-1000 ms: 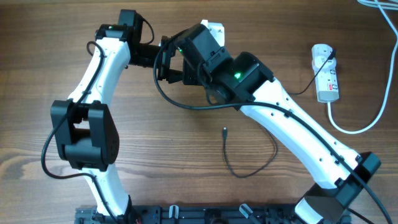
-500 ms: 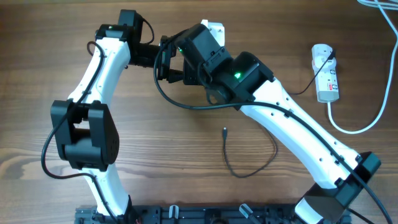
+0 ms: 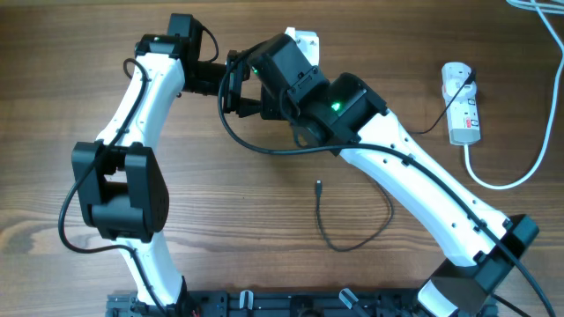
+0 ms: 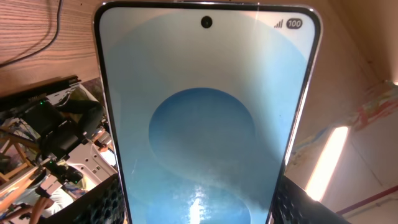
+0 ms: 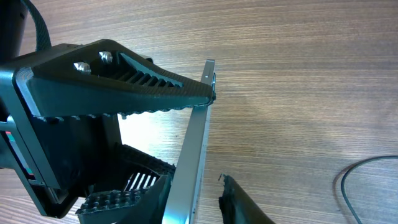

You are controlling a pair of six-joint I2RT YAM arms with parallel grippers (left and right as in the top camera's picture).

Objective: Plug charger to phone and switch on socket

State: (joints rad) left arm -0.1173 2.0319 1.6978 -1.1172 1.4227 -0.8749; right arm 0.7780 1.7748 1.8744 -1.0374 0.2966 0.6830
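Observation:
The phone (image 4: 205, 118) stands on edge above the table, its cyan-teal screen filling the left wrist view. My left gripper (image 4: 199, 208) is shut on the phone's two long sides. In the right wrist view the phone shows edge-on as a silver strip (image 5: 196, 143). My right gripper (image 5: 203, 182) is open and straddles that edge, with a small gap at one finger. In the overhead view both grippers meet at the back centre, left (image 3: 232, 84) and right (image 3: 253, 88), hiding most of the phone. The charger tip (image 3: 318, 185) lies loose on the table. The socket (image 3: 463, 106) lies at the far right.
The charger's black cable (image 3: 388, 216) loops across the middle of the table and runs up to the socket. The socket's thick white cord (image 3: 529, 167) curves along the right edge. The phone's edge shows behind the right wrist.

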